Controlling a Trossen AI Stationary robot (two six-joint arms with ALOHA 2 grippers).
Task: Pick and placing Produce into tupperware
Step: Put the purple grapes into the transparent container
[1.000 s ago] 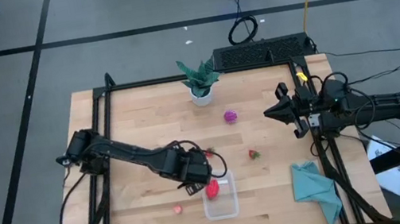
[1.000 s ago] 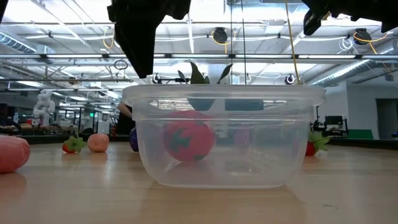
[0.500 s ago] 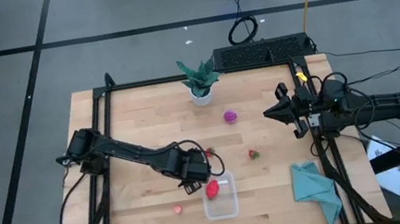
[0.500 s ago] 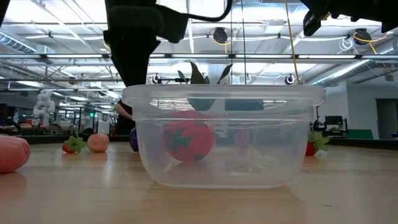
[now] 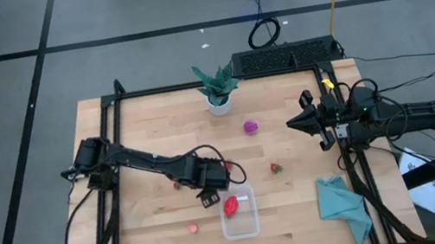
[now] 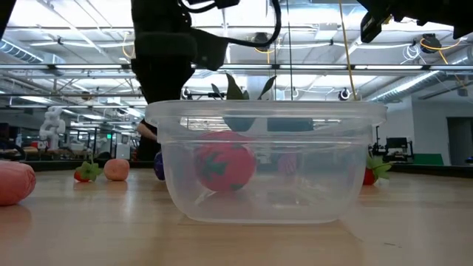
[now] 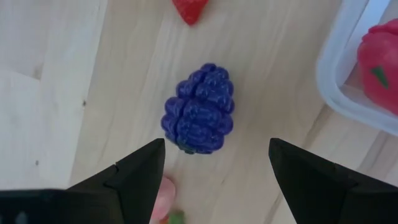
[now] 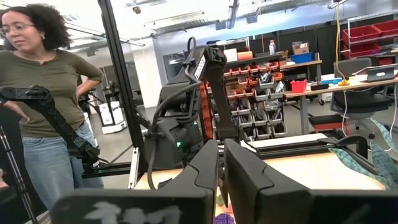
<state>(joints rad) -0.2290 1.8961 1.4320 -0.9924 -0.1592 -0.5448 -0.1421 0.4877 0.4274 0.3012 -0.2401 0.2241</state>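
Tupperware (image 5: 239, 214) at table's 6 o'clock holds one red fruit (image 5: 231, 206); left gripper (image 5: 209, 178), fingers spread and empty, hovers over the dark purple berry (image 7: 198, 117) just at the tub's 11 o'clock, next needs lowering and closing; right gripper (image 5: 300, 121) idles pinched at 3 o'clock.

A green potted plant (image 5: 216, 88) stands at the counter's (image 5: 149, 133) far edge; a teal cloth (image 5: 342, 204) lies crumpled near the right jaws. A person (image 8: 46, 106) stands beyond.
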